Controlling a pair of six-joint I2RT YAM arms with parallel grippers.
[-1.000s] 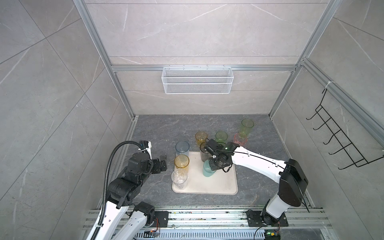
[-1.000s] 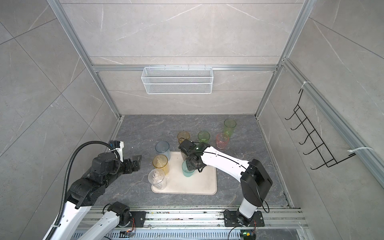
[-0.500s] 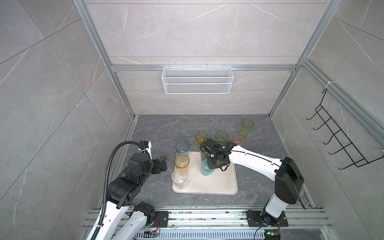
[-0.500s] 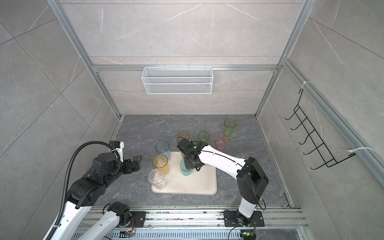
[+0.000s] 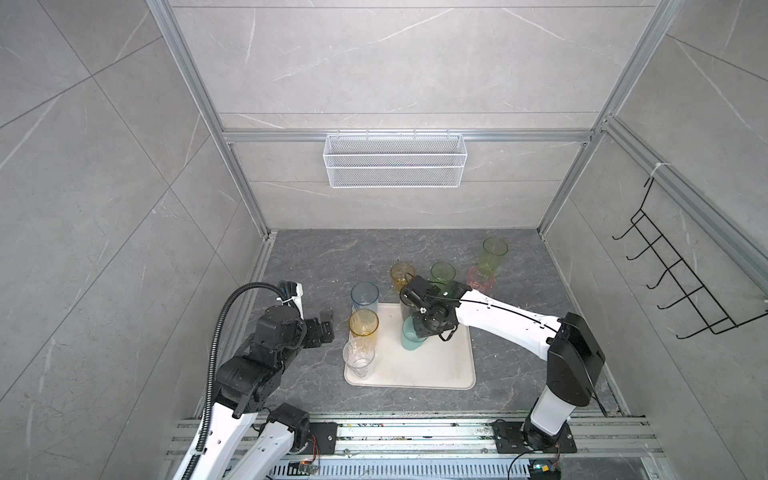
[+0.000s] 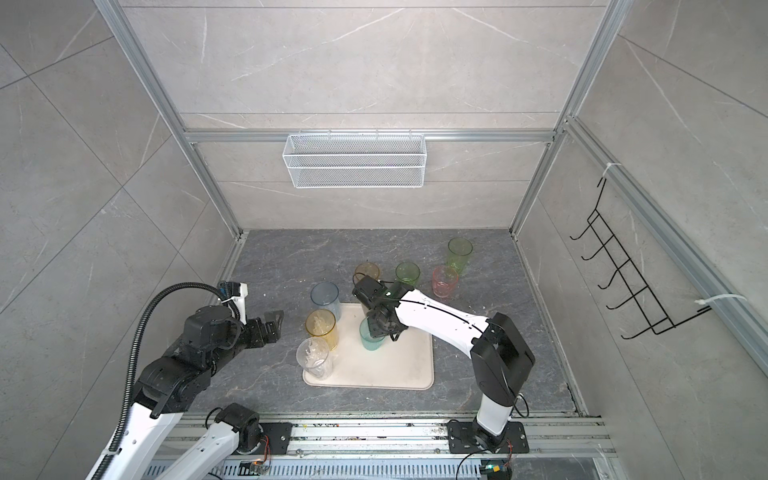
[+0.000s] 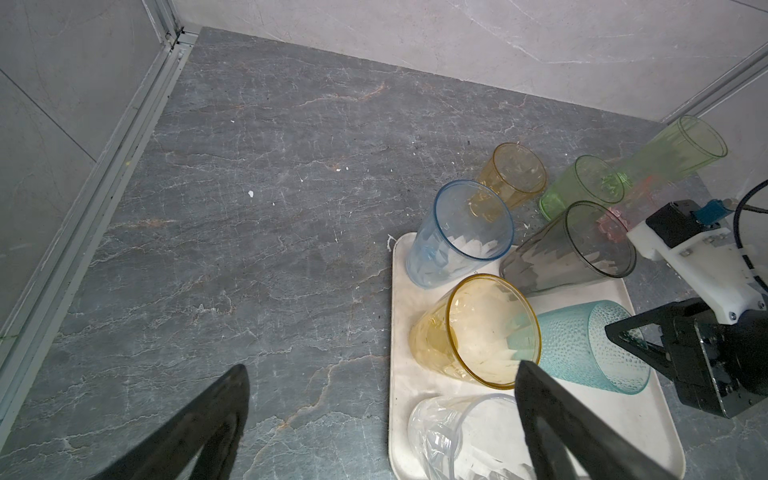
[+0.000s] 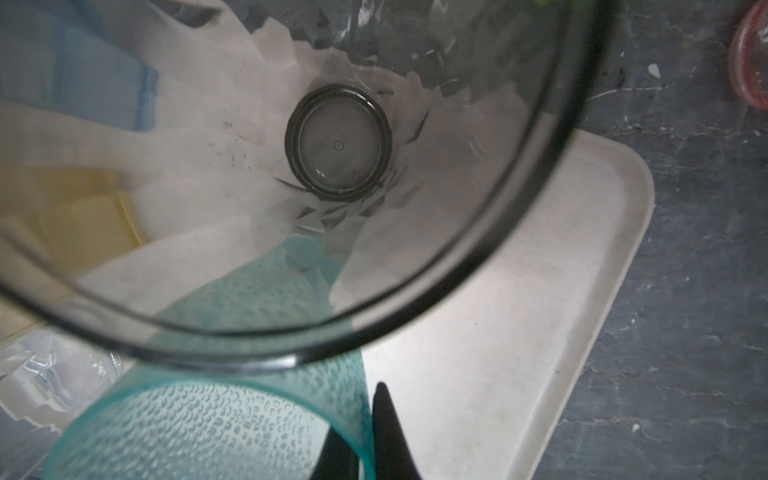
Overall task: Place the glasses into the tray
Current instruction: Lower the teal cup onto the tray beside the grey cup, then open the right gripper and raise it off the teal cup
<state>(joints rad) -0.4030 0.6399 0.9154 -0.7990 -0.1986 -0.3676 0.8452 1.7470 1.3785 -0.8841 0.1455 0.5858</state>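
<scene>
Over the tray (image 5: 440, 368), which lies on the dark floor (image 5: 332, 257) between the two arms, the right gripper (image 5: 419, 328) is clenched on the rim of the teal glass (image 5: 409, 340). The right wrist view shows one finger inside the wall and one outside. The teal glass is upright near the tray's middle, though I cannot tell whether its base touches. Just behind it the grey glass (image 7: 552, 257) stands at the tray's far edge, its mouth close under the right wrist camera. Three tall ones stand in a row along the tray's left side: the blue glass (image 5: 364, 296) at the far corner, the tall amber glass (image 5: 363, 328) in the middle and the clear glass (image 5: 358, 359) at the near corner. Four stand off the tray on the floor beyond it: a short amber glass (image 5: 401, 274), a short green glass (image 5: 441, 272), a pink glass (image 5: 480, 280) and, just behind the pink one, a tall green glass (image 5: 493, 255). The left gripper (image 5: 326, 328) hangs above the floor left of the tray, near the tall amber glass but apart from it, jaws spread wide and holding nothing. A white wire basket (image 5: 395, 166) hangs on the back wall.
</scene>
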